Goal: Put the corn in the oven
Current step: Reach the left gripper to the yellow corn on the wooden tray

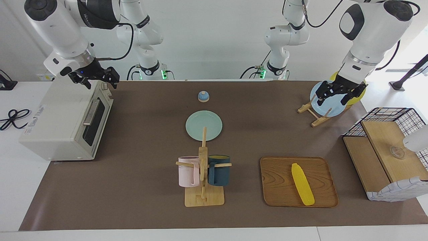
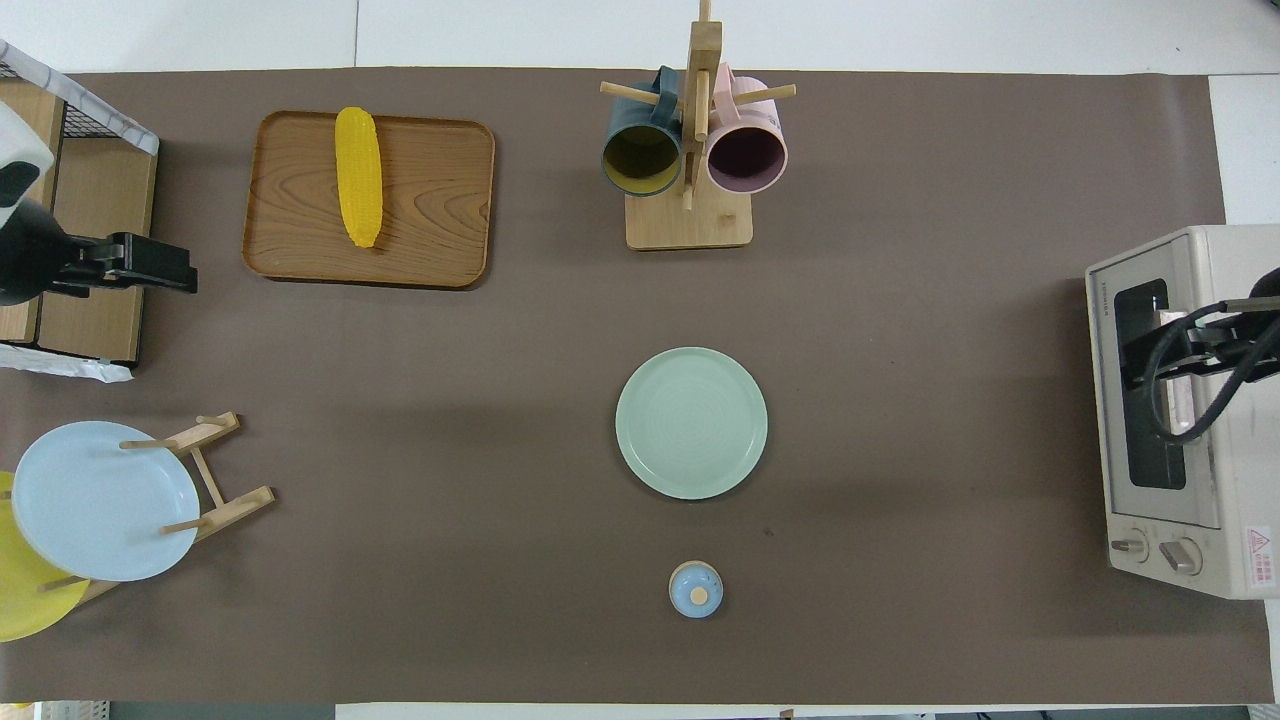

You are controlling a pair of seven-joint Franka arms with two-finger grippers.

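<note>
Yellow corn (image 1: 302, 184) lies on a wooden tray (image 1: 279, 197), toward the left arm's end of the table in the facing view. Left gripper (image 1: 337, 97) hangs near the wire basket, fingers spread, nothing held. Right gripper (image 1: 97, 78) hovers over the oven (image 1: 57, 124), jaws open and empty; oven door shut. Overhead view: corn (image 2: 359, 175) on the tray (image 2: 430, 200), farther from the robots than the green plate (image 2: 691, 422). Left gripper (image 2: 165, 272) sits over the mat beside the wire basket; right gripper (image 2: 1140, 355) over the oven (image 2: 1225, 420).
</note>
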